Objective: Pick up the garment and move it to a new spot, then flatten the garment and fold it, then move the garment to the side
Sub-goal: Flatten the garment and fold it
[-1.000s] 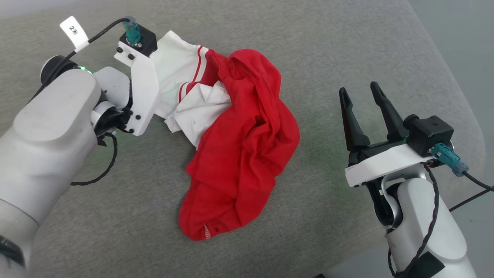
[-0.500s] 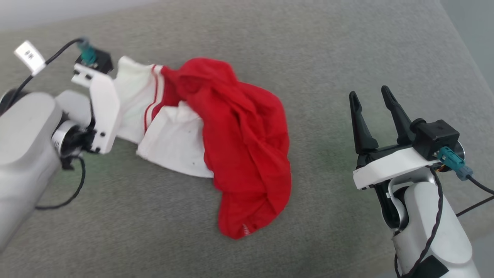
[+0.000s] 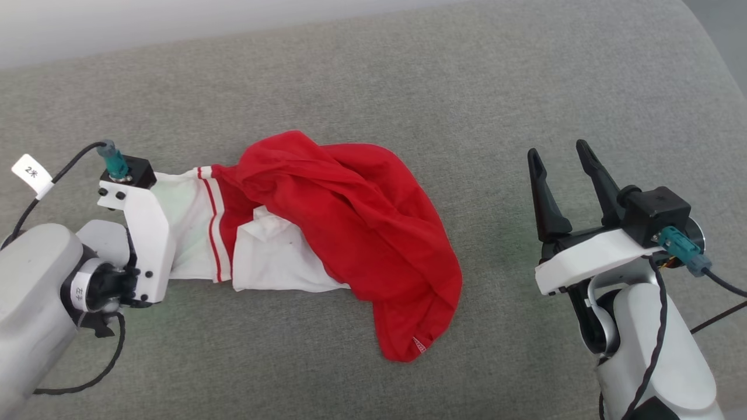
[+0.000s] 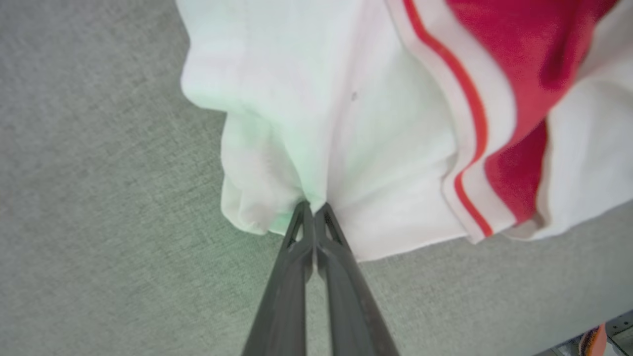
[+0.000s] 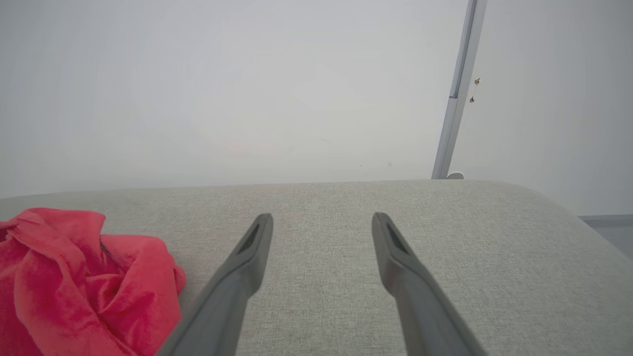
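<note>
Left gripper (image 4: pixel 314 210): jaws pressed together, pinching the white edge of the garment (image 3: pixel 350 233) at its sleeve (image 4: pixel 346 123). The cloth puckers into small folds right at my fingertips. From the pinch the sleeve fans outward, white first, then one thin red stripe and a white band, then red body fabric.

Right gripper (image 3: pixel 557 153): jaws spread wide, gripping nothing. It hangs over bare cushion (image 3: pixel 408 87), fingers pointing away from me, well apart from the garment.

Garment position: lying on the cushion between my two grippers, much closer to the left one. Its long axis runs left to right across the head view. The sleeve end points at my left gripper and the red hem (image 3: pixel 408 344) points toward my lower right. It is crumpled, not flat; the red body is heaped over a second white fold in the middle. A small tag shows at the hem. I cannot see any lettering.

Surroundings: a strip of bare grey cushion separates the hem from my right gripper. In the right wrist view, the red bunch sits just beside my left-hand finger. Beyond the cushion's far edge stand a pale wall (image 5: pixel 247 74) and a slim metal post (image 5: pixel 457 89).
</note>
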